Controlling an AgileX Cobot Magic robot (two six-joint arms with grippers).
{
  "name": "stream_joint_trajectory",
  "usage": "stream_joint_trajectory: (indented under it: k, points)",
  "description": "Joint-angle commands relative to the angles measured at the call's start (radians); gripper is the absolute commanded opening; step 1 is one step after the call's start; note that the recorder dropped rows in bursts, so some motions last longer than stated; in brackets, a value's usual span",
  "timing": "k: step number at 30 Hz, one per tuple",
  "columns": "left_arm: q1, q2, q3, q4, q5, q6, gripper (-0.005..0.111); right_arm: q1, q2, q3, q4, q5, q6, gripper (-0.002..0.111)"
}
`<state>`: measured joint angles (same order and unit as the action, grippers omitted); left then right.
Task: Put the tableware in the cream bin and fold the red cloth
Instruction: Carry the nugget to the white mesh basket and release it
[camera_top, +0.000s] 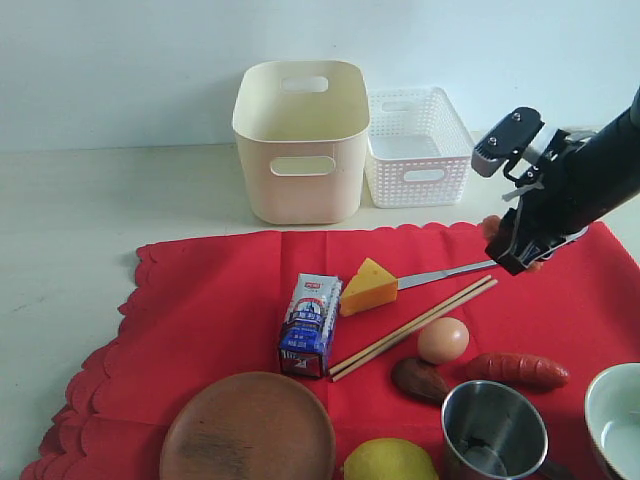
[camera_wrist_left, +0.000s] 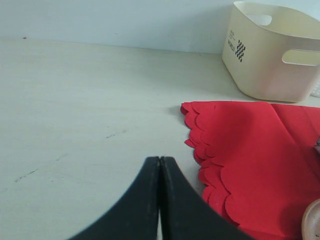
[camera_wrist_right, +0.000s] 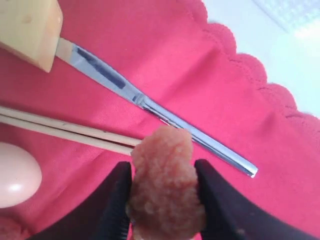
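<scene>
While over cloth (camera_wrist_right: 210, 85), right claw (camera_wrist_right: 162, 167) round lump (camera_wrist_right: 162, 200)

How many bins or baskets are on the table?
2. The cream bin stands past the far edge of the red cloth; the white lattice basket sits close beside it, to its right in the exterior view. None seems hidden.

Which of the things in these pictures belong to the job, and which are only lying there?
Job: wooden plate, steel cup, bowl, knife, chopsticks, dark spoon, cream bin, red cloth, pink lump held by right claw.
Not the job: milk carton, cheese, egg, sausage, lemon, white basket.
</scene>
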<state>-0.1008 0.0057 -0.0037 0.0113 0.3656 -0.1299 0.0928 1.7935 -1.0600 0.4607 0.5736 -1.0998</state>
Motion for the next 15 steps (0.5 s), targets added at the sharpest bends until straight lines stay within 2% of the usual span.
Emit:
stream_joint_trajectory:
  k: [1, 15]
  points:
    - [0.003, -0.006, 0.004, 0.002, -0.008, -0.001, 0.0, 0.001, -0.013, -0.006, 0.042, -0.025, 0.006, 0.001]
    - [0.003, -0.006, 0.004, 0.002, -0.008, -0.001, 0.0, 0.001, -0.013, -0.006, 0.091, -0.047, 0.006, 0.001]
